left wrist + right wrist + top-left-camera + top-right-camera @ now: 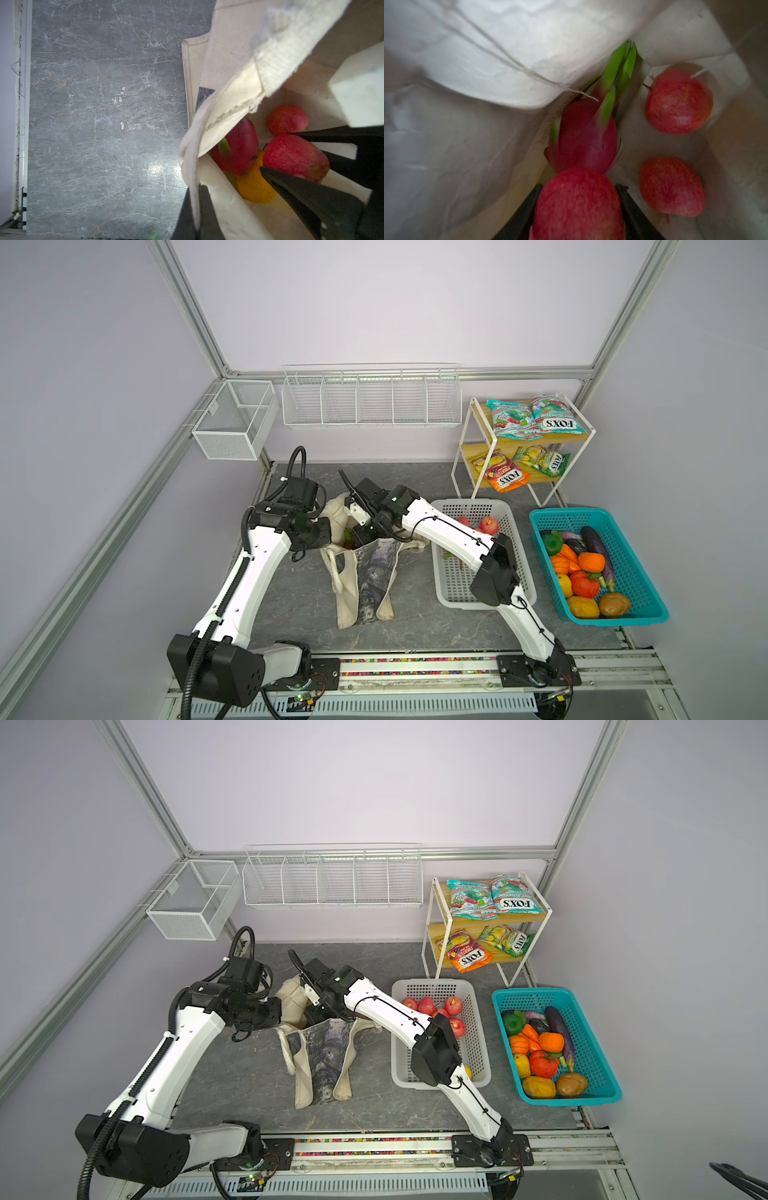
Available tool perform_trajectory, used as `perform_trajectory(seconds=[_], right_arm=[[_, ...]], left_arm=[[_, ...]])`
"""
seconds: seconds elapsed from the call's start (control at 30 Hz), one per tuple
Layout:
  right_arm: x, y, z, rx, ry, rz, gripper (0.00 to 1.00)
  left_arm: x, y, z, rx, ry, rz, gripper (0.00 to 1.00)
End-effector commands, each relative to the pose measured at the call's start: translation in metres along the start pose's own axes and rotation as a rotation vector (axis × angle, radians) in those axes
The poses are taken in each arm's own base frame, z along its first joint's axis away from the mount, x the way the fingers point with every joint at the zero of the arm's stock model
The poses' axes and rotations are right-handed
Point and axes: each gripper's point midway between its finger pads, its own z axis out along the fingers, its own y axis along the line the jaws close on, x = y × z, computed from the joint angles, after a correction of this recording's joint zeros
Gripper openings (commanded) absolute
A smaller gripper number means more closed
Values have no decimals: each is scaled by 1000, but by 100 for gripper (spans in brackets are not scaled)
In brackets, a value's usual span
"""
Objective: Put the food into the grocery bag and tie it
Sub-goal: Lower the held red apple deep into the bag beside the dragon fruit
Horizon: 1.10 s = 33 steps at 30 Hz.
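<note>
The left gripper clamps the grocery bag rim; the right gripper grasps an apple inside it.

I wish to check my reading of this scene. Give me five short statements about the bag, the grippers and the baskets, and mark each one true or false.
1. The left gripper is shut on the rim of the bag. True.
2. The right gripper is empty. False: its jaws hold an apple inside the bag.
3. A dragon fruit lies in the bag. True.
4. The white basket has nothing in it. False: several apples lie in it.
5. The FOX'S packets lie in the teal basket. False: they lie on the shelf at the back.
</note>
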Motion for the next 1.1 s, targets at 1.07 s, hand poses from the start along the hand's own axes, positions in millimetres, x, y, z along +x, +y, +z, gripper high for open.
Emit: perform_trajectory(seconds=[1.07], right_arm=[[34, -6, 31, 11, 76, -64, 82]], left_arm=[[-14, -1, -6, -8, -15, -5, 0]])
